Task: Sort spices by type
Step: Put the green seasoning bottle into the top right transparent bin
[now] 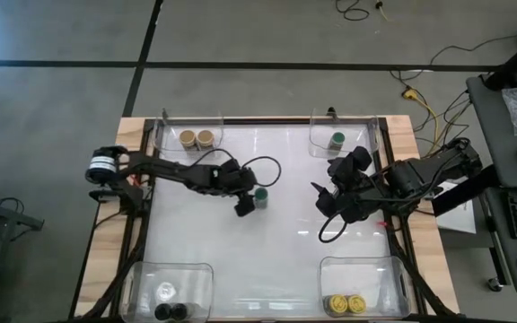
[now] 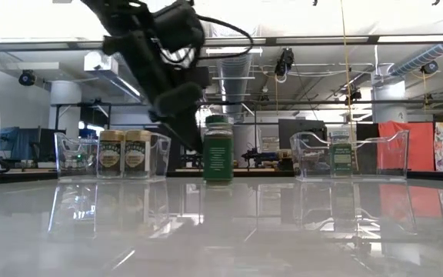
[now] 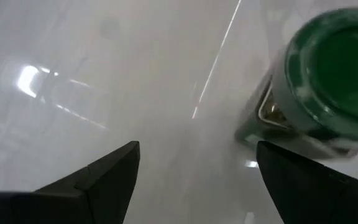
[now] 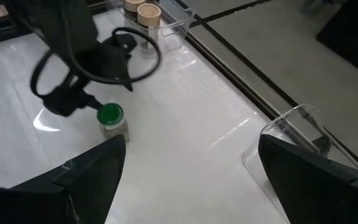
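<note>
Left gripper (image 1: 245,205), fingers spread, hovers beside the green-lidded jar (image 1: 260,195); only the low view shows its label, unreadable.

One camera hangs high above and looks straight down on the whole glossy white counter (image 1: 267,224), while another sits at counter-top height and looks level across it into the room. The left wrist camera peers down from very close at the small green-lidded cylindrical spice jar (image 3: 328,74); that jar also shows from farther off in the right wrist view, which looks across the counter.
</note>
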Available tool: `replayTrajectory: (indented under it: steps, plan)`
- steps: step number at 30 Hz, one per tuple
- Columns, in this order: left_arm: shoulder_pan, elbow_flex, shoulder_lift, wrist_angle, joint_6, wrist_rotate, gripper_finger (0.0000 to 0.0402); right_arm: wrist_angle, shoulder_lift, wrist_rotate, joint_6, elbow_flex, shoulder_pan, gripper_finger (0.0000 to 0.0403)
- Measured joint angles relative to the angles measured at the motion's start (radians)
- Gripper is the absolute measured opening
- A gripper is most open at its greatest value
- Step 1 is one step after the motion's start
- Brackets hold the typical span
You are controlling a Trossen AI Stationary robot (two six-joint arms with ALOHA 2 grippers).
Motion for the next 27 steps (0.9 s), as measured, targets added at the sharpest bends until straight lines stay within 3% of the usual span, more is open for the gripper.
replayTrajectory:
  steps: [10,15,17,21,27]
  plan:
    - [0.020,0.217,0.174,-0.005,0.090,0.017,0.0306,0.000,0.000,-0.080,-0.029,-0.010,0.001,0.0359]
    - [0.017,0.301,0.197,-0.104,0.130,0.053,0.0306,0.024,0.000,-0.105,-0.082,-0.077,0.004,0.0359]
    - [0.017,0.308,0.189,-0.146,0.148,0.053,0.0306,0.072,0.000,-0.131,-0.138,-0.129,0.010,0.0359]
    - [0.018,0.294,0.138,-0.217,0.140,0.042,0.0306,0.221,0.000,-0.286,-0.283,-0.226,0.009,0.0359]
    - [0.001,0.187,0.011,-0.238,-0.005,0.010,0.0306,0.389,0.021,-0.431,-0.586,-0.288,-0.003,0.0359]
